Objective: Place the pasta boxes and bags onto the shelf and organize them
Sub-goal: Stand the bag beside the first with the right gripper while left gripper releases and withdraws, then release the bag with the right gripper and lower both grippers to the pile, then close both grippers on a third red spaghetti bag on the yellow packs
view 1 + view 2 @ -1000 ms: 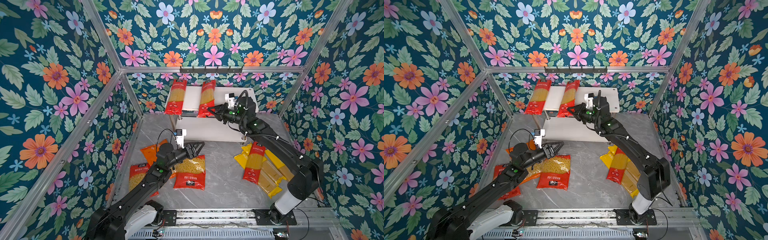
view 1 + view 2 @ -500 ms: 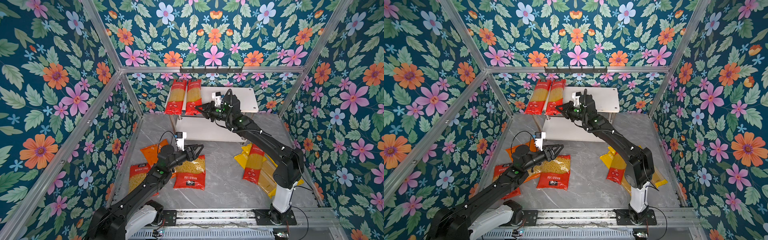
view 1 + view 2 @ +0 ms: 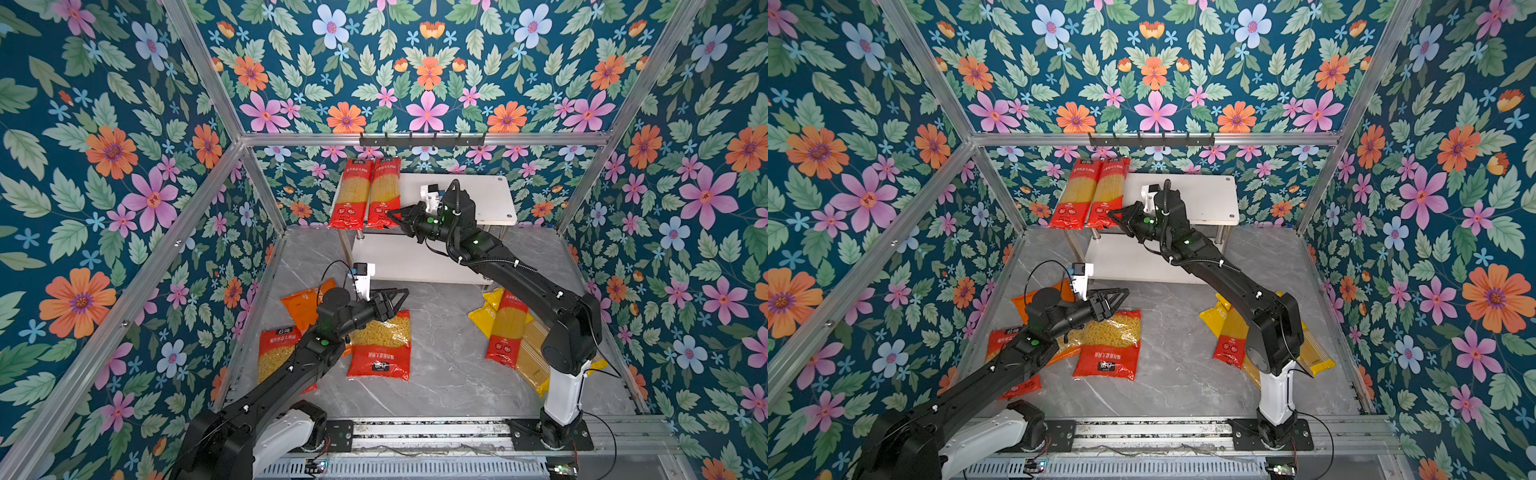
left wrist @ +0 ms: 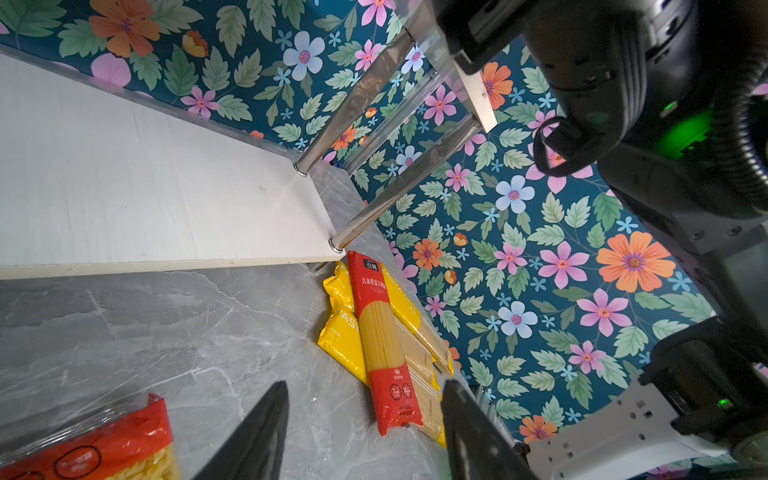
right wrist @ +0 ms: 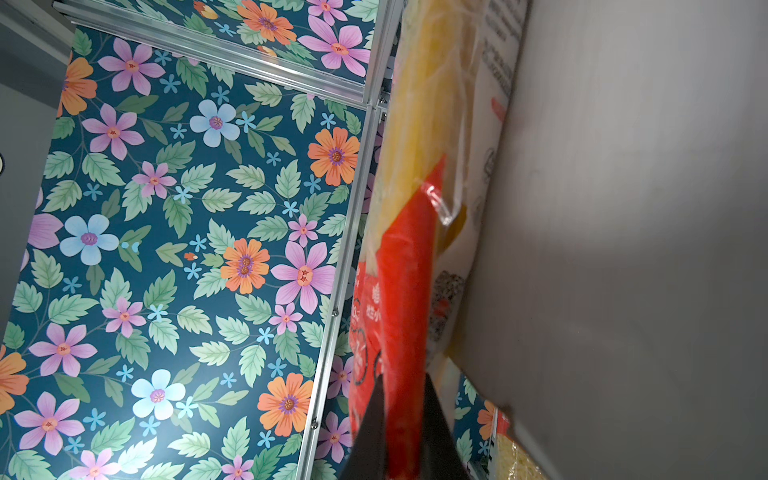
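The shelf (image 3: 478,195) (image 3: 1204,199) stands at the back wall. Two long red spaghetti packs (image 3: 351,195) (image 3: 384,191) lie side by side on the left of its top board. My right gripper (image 3: 390,214) (image 5: 405,415) is shut on the near red end of the inner pack (image 5: 403,291). My left gripper (image 3: 401,296) (image 4: 365,390) hangs open and empty over the floor, above a red short-pasta bag (image 3: 380,349) (image 4: 104,449). A second red bag (image 3: 276,353) and an orange bag (image 3: 303,303) lie partly under the left arm.
On the floor at the right, a red spaghetti pack (image 3: 505,332) (image 4: 380,332) lies on top of yellow spaghetti packs (image 3: 532,357) (image 4: 338,328), partly hidden by the right arm. The shelf's lower board (image 4: 124,187) is bare. Chrome legs (image 4: 395,195) stand at its corners.
My right gripper has carried the held red spaghetti pack leftwards across the top board until it lies against the other red pack. The left arm has barely moved.
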You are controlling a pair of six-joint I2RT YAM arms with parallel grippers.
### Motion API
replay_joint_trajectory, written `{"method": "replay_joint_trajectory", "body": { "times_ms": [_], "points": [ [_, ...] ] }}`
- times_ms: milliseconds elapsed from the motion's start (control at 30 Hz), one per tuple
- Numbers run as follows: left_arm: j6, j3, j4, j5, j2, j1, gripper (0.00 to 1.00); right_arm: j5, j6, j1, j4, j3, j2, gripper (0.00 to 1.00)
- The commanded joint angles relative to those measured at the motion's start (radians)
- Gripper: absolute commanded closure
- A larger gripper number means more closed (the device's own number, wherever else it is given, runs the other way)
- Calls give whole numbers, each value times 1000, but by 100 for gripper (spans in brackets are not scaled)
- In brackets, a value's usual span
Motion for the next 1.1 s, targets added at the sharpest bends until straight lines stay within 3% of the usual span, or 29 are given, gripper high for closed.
{"method": "replay_joint_trajectory", "body": {
  "times_ms": [0, 233, 367, 567, 667, 833, 1067],
  "points": [
    [5, 8, 40, 18, 9, -1, 39, -29, 9, 4, -8, 2, -7, 88],
    [15, 10, 48, 14, 27, -14, 39, -46, -37, 0, -45, -94, -102, 50],
    [62, 7, 50, -18, 41, -61, 39, -52, -81, -12, -51, -278, -236, 45],
    [210, 0, 99, -130, 117, -224, 38, -19, -270, -39, -298, -547, -522, 42],
    [233, 20, 149, -151, 206, -282, 38, -8, -310, -115, -392, -726, -649, 42],
    [222, 96, 171, -175, 379, -335, 38, 32, -380, -329, -500, -1010, -827, 42],
    [174, 284, 94, -195, 649, -402, 39, 61, -511, -627, -602, -1180, -904, 36]
  ]
}}
